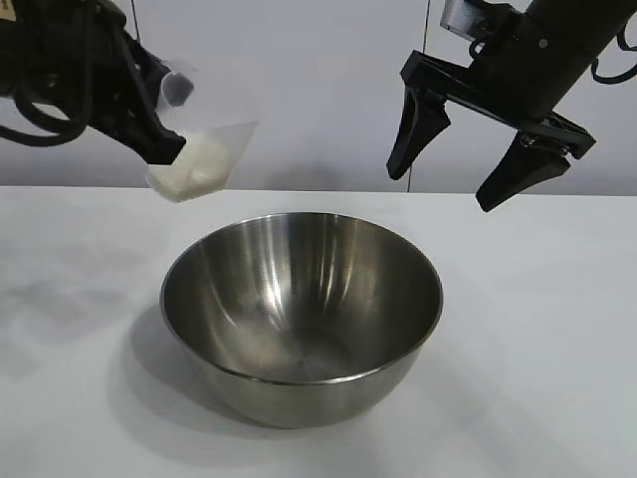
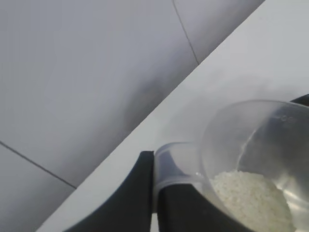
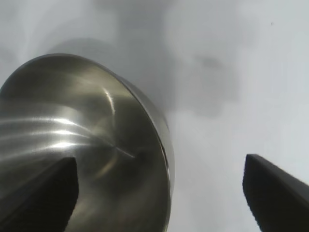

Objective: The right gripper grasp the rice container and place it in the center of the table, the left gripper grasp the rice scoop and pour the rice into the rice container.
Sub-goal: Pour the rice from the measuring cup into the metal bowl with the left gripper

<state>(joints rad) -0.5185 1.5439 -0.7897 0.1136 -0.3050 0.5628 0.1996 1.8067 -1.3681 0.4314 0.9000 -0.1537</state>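
The rice container (image 1: 302,314), a large shiny steel bowl, stands empty in the middle of the white table (image 1: 537,329). It also shows in the right wrist view (image 3: 91,145). My left gripper (image 1: 159,149) is shut on the handle of the rice scoop (image 1: 204,149), a clear plastic cup held in the air above and to the left of the bowl. White rice (image 1: 189,171) lies heaped in the scoop; it shows in the left wrist view (image 2: 253,198) inside the scoop (image 2: 256,145). My right gripper (image 1: 453,184) is open and empty, raised above the bowl's far right side.
A pale panelled wall (image 1: 318,90) stands behind the table. Bare tabletop lies to the left (image 1: 70,299) and right of the bowl.
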